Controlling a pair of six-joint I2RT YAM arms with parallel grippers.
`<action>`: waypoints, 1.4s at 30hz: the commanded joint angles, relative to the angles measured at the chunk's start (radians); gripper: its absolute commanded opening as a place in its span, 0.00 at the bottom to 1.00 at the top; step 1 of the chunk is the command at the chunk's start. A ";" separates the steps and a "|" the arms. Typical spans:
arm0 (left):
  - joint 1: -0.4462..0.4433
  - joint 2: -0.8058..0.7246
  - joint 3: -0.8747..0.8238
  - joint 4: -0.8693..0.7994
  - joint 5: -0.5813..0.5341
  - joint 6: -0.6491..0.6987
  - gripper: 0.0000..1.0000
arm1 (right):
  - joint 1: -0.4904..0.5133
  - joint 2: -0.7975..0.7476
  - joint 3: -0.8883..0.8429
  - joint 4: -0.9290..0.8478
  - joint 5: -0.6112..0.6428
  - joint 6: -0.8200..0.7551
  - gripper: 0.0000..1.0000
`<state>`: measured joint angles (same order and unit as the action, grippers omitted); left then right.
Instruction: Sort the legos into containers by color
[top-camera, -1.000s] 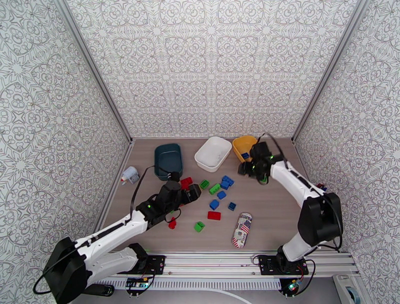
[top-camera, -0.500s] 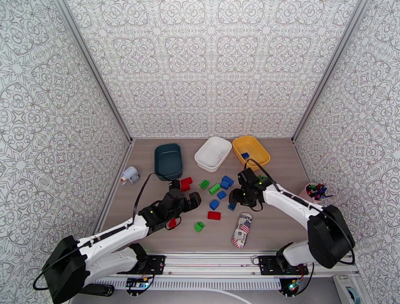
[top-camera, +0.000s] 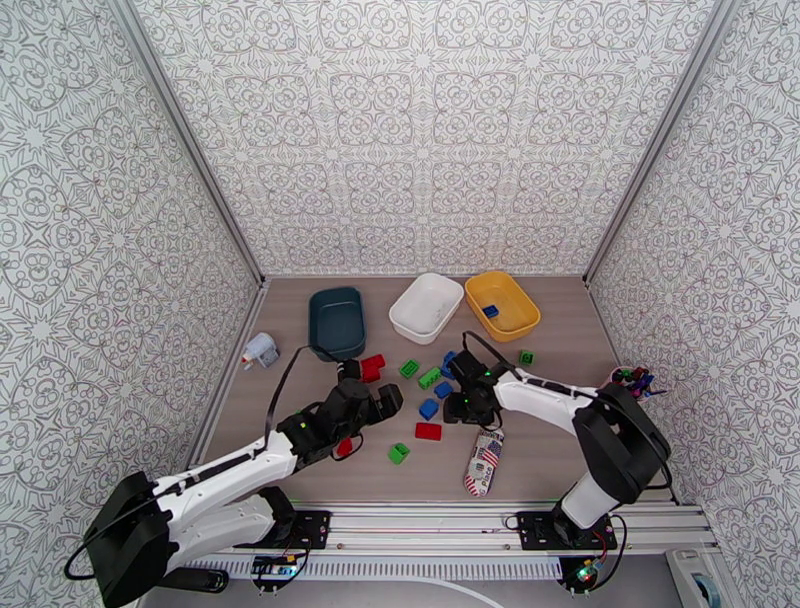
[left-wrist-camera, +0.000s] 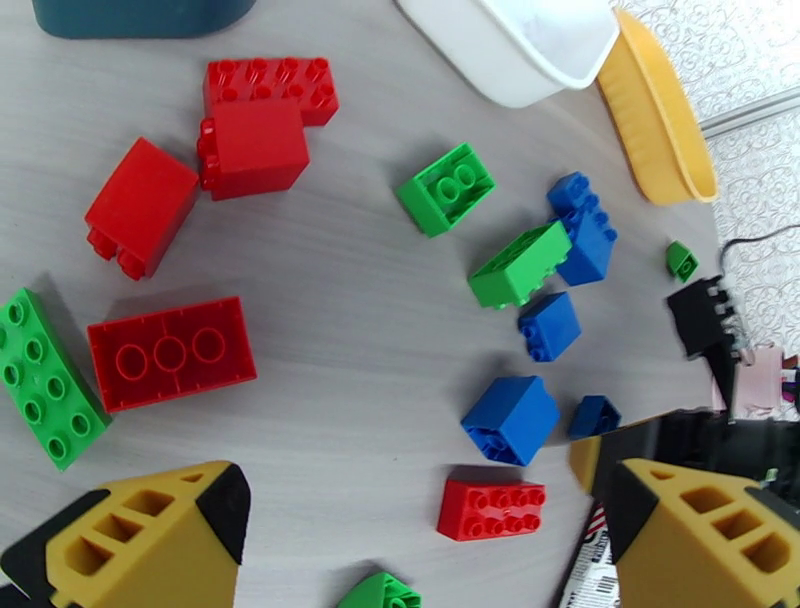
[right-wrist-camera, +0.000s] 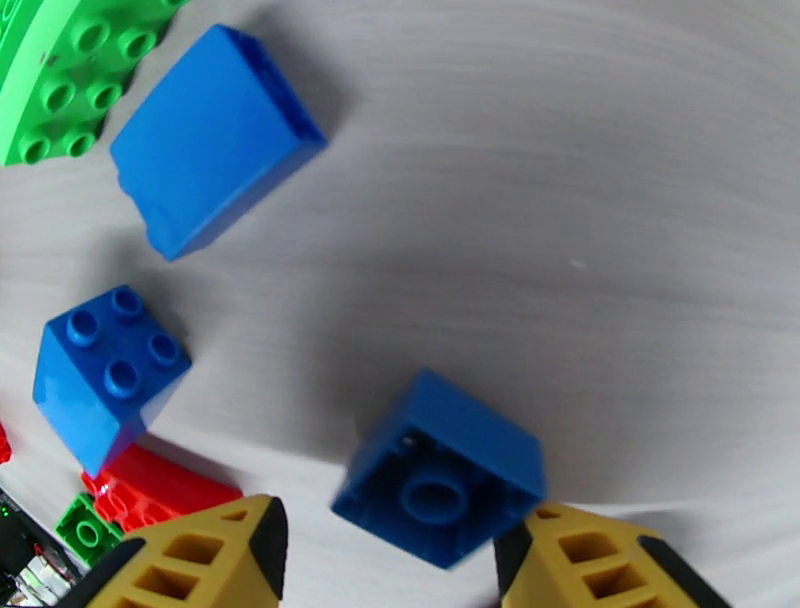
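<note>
Blue lego (right-wrist-camera: 440, 470) lies upturned between the right claw's (right-wrist-camera: 392, 548) parted jaws.

Right of the printed can (top-camera: 486, 460) the bench (top-camera: 540, 455) is bare as far as the right arm (top-camera: 540, 392), which lies across the way to the yellow bin (top-camera: 501, 303); a lone green lego (top-camera: 525, 357) sits in front of that bin; the middle is crowded with loose legos (top-camera: 428, 431), narrow gaps between them; the teal bin (top-camera: 337, 320) and white bin (top-camera: 425, 307) close off the back; the left arm (top-camera: 230, 465) lies over the near-left bench; a small white object (top-camera: 260, 349) stands near the left wall (top-camera: 100, 300).
</note>
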<state>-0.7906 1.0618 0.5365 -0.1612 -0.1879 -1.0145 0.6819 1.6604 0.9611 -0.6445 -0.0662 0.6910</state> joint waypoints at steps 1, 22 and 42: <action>-0.007 -0.025 -0.021 -0.010 -0.028 -0.009 1.00 | 0.019 0.035 0.051 -0.017 0.056 0.021 0.59; 0.031 -0.028 -0.049 0.025 0.031 -0.003 0.99 | 0.026 0.115 0.151 -0.071 0.164 0.008 0.43; -0.003 0.597 0.613 0.156 0.332 0.178 0.99 | -0.445 0.048 0.435 -0.148 0.072 -0.182 0.34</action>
<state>-0.7856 1.6058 1.0451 -0.0177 0.0654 -0.9005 0.2932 1.6871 1.3006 -0.7650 0.0315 0.5488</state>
